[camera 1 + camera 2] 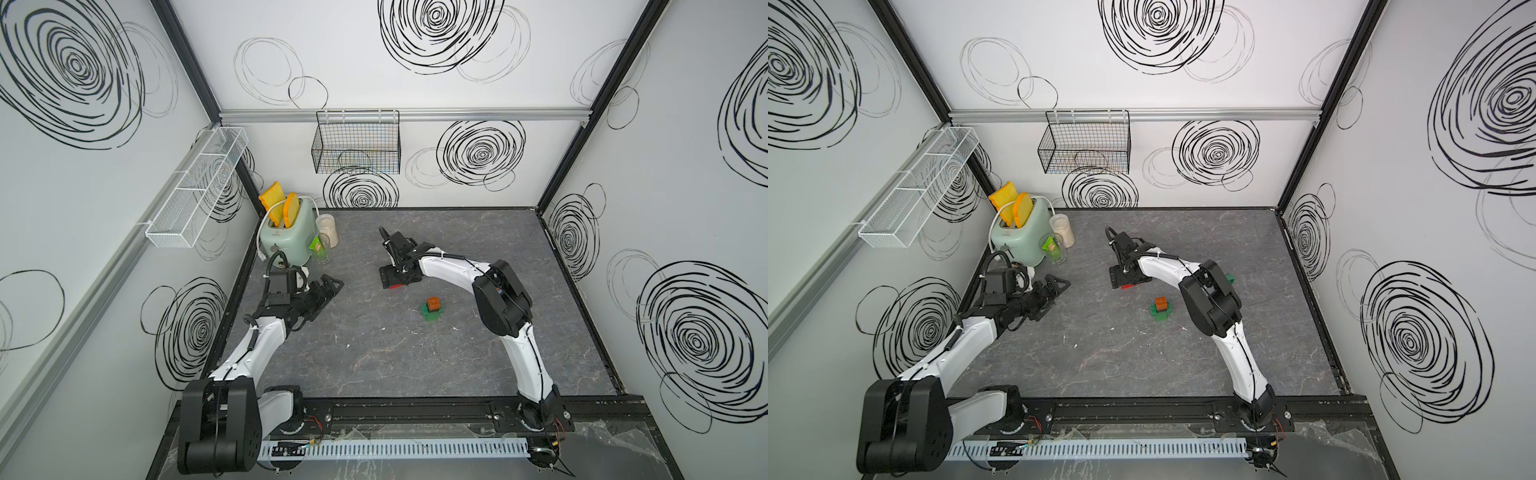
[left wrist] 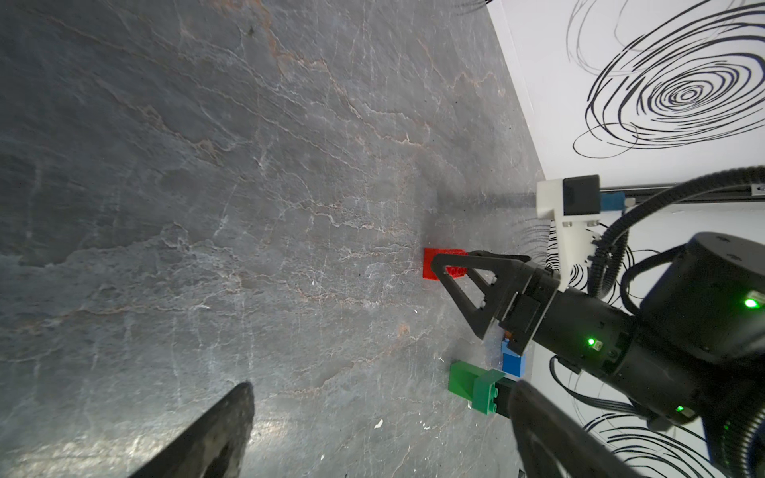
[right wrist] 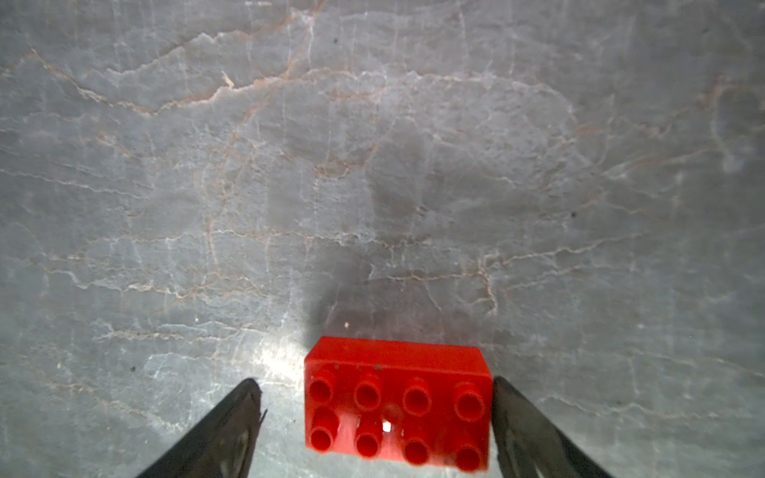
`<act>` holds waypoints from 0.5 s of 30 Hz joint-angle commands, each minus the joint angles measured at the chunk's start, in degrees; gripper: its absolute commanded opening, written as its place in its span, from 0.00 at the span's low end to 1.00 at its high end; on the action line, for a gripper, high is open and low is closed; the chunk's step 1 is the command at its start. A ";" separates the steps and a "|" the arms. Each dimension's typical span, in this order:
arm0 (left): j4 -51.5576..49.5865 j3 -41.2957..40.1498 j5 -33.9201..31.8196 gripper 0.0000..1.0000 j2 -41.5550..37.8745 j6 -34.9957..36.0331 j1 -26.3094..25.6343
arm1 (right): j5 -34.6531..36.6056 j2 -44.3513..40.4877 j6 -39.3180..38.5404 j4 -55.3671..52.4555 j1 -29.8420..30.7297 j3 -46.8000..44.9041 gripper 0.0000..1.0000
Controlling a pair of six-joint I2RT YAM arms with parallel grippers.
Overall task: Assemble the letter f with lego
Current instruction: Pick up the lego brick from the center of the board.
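A red lego brick [image 3: 397, 401] with eight studs lies on the grey table [image 1: 374, 353], mid-table in both top views [image 1: 397, 286] [image 1: 1128, 286]. My right gripper [image 3: 374, 389] points down over it and is open. Its jaws straddle the brick's short ends, one finger against one end and the other a small gap away. An orange brick [image 1: 434, 303] sits on a green brick [image 1: 429, 315] in front and to the right. Another green brick [image 1: 1230, 277] peeks from behind the right arm. My left gripper [image 1: 322, 300] hovers open and empty by the toaster. In the left wrist view it [image 2: 383, 387] faces a green brick [image 2: 472, 385] and a blue brick [image 2: 513, 364].
A mint toaster [image 1: 286, 241] with bread slices, a white jar [image 1: 328, 229] and a glass [image 1: 321, 251] stand at the back left. A black wire basket [image 1: 355, 147] hangs on the back wall. A white mesh shelf [image 1: 199, 187] hangs on the left wall.
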 commanded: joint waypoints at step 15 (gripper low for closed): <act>3.84 -1.44 1.94 0.98 -1.16 -0.73 1.46 | 2.93 2.28 0.63 -3.98 1.12 2.81 0.73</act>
